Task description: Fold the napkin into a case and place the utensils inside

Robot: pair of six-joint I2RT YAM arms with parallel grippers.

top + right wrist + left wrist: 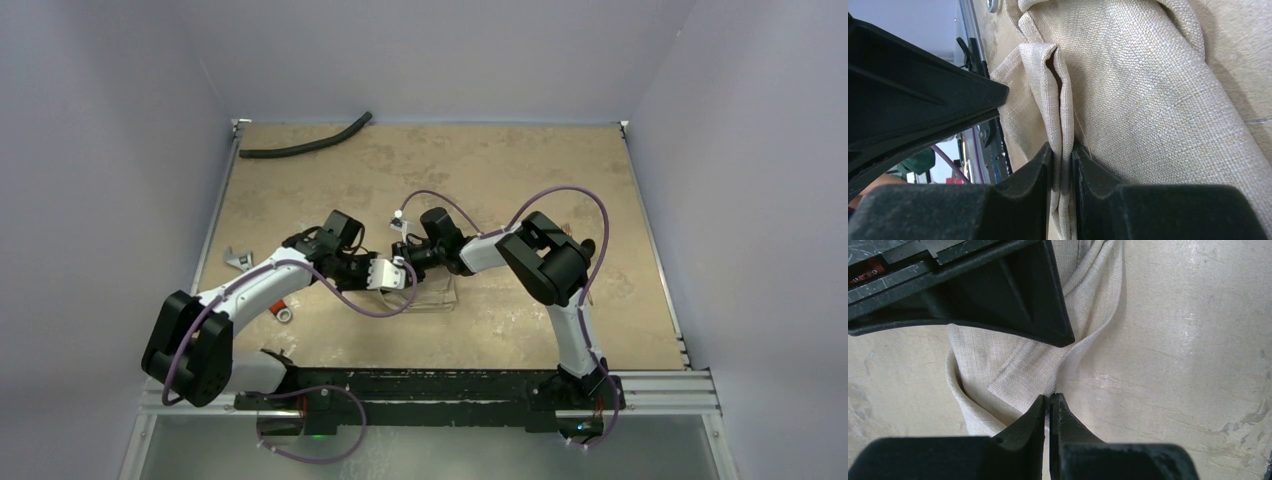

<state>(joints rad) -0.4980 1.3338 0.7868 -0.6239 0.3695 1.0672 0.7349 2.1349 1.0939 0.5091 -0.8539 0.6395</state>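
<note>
Now | right pincer (1062, 150) nips napkin (1128, 75) fold | left pincer (1048, 400) closed

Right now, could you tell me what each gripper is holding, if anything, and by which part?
Both hold the napkin: the right gripper pinches a doubled-over fold, and the left gripper nips the edge of a folded flap.

The tan table (520, 170) bears a black hose (300, 148) and the rumpled napkin (1013, 365).
</note>
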